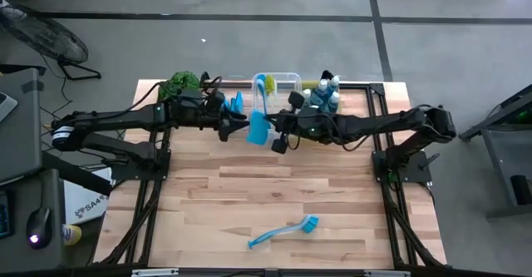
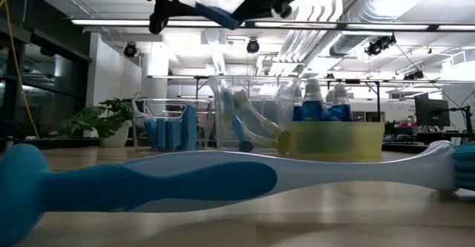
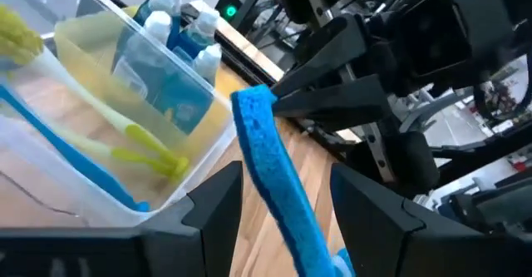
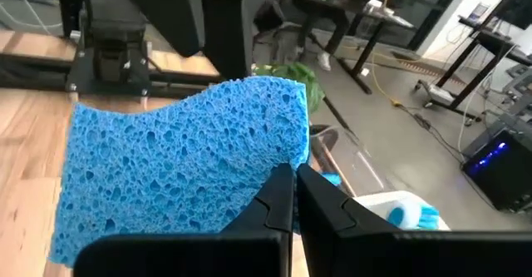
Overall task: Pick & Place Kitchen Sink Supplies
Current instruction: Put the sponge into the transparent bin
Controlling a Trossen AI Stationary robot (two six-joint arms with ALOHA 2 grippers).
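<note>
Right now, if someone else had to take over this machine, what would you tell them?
Right gripper: shut on the blue sponge, in the air by the bins.
Left gripper: open, straddling the same sponge.
Done: brushes in the clear bin, bottles in the yellow bin.
Left: place this sponge; a blue brush lies on the near table.

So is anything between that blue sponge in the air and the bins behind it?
Nothing visible. The sponge hangs above the table between both grippers: the right gripper is shut on its edge, and the left gripper straddles it with open fingers. The clear bin sits just behind it, holding brushes.
</note>
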